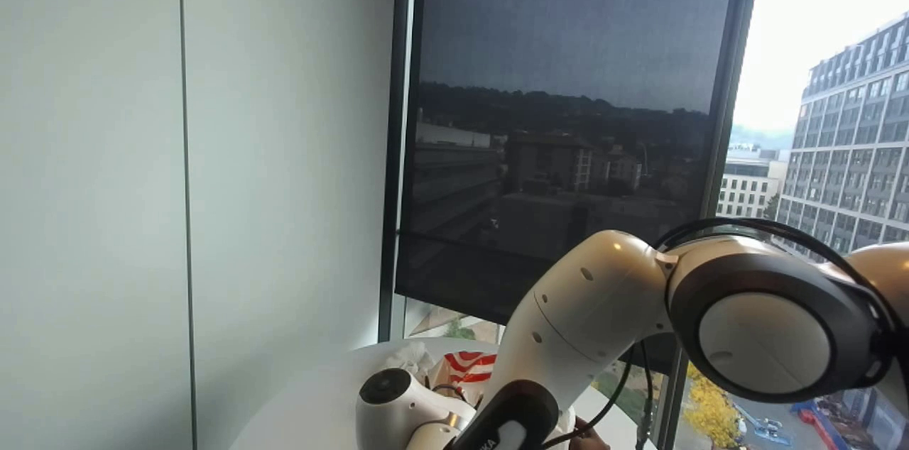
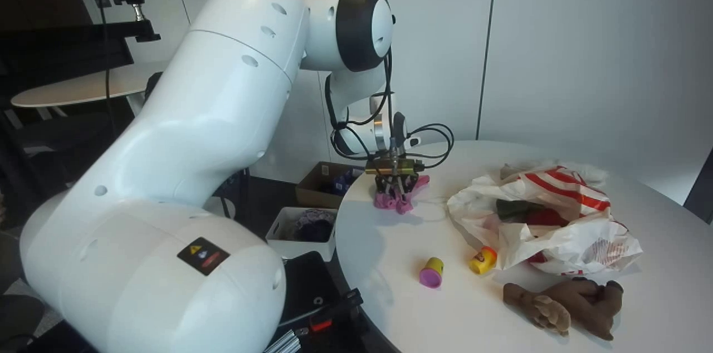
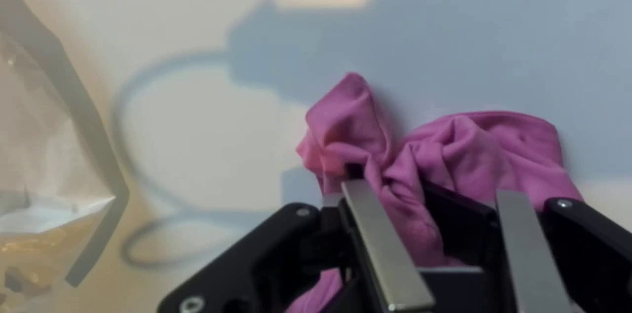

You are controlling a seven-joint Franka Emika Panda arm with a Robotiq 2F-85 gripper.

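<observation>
Your jaws are closing on bunched pink cloth, counter beneath them; a crumpled red-striped bag lies apart from them.

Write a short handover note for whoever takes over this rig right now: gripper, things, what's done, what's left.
Gripper: down at the table, jaws on either side of bunched pink cloth; whether they grip it firmly can't be told.
Things: the cloth is near the table edge; red-striped bag, yellow-and-purple tub, yellow-and-orange tub and brown soft toy are apart from it.
Done: cloth sits between the jaws.
Left: confirm the hold before moving; the cloth appears to rest on the table.
</observation>
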